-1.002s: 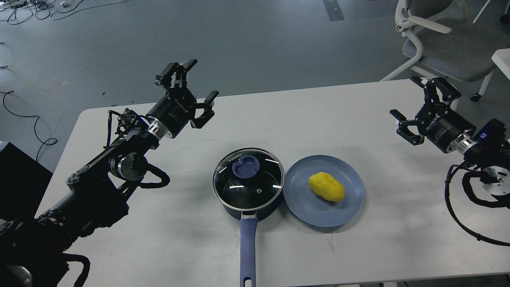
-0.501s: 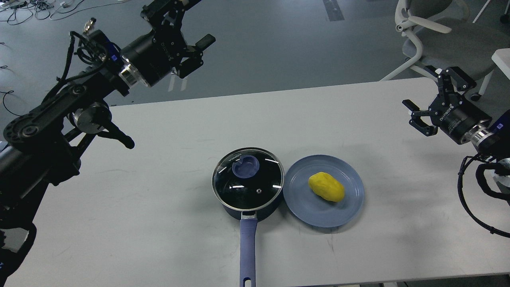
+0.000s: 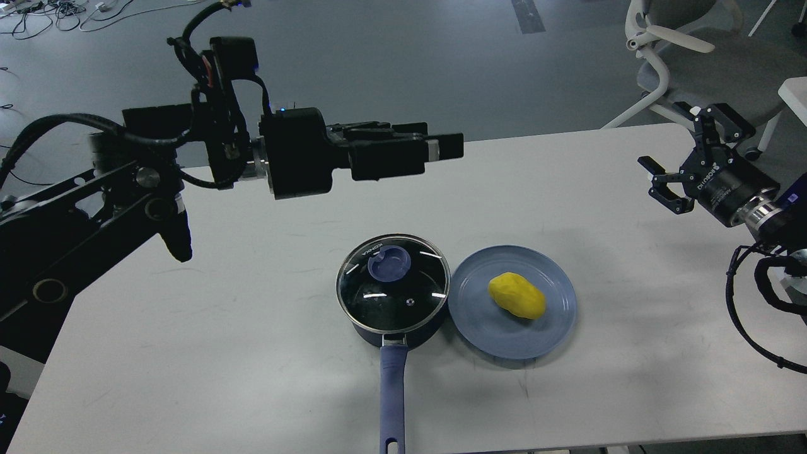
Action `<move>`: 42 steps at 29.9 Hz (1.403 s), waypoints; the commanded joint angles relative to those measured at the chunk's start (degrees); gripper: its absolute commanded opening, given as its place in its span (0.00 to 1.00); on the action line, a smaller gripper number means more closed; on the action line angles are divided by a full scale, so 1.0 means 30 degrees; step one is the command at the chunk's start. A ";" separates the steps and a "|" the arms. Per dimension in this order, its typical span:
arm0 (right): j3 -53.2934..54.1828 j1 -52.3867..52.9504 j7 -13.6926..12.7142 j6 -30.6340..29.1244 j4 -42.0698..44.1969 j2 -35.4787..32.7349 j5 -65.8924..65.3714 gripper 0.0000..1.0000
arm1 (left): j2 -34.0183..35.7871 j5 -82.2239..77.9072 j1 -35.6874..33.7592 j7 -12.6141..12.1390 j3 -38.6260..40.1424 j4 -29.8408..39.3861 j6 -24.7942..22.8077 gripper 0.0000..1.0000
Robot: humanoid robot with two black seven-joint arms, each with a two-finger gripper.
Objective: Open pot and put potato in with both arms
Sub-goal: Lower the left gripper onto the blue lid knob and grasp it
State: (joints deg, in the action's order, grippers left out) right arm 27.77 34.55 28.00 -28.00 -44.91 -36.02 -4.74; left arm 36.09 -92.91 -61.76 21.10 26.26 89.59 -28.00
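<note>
The pot (image 3: 393, 328) stands at the table's middle front, its glass lid (image 3: 403, 296) on it with the blue knob (image 3: 386, 263) upward and the long blue handle (image 3: 392, 391) pointing at me. The yellow potato (image 3: 516, 295) lies on a blue plate (image 3: 470, 321) right beside the pot. My left gripper (image 3: 444, 148) hovers high above and behind the pot, pointing right, seen side-on, fingers stretched out and empty. My right gripper (image 3: 684, 151) is open and empty near the table's right edge, far right of the plate.
The white table (image 3: 252, 353) carries only the pot and the plate. A grey office chair (image 3: 700, 69) stands behind the right corner. Cables (image 3: 50, 12) lie on the floor at the back left.
My left arm has swung right and turned, bringing its gripper from the far left to above the table behind the pot. My right gripper has barely moved. Pot, lid and potato are unmoved.
</note>
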 commanded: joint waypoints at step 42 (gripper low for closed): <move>0.0265 -0.0148 0.0000 0.0000 0.0117 -0.0123 -0.0030 1.00 | -0.1661 -0.7466 0.1864 -0.0002 -0.4504 -0.3613 0.0633 0.90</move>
State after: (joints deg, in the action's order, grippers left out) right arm 28.53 34.06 28.00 -28.00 -44.56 -36.39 -4.84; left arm 31.11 -115.40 -56.45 21.05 12.74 78.50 -26.10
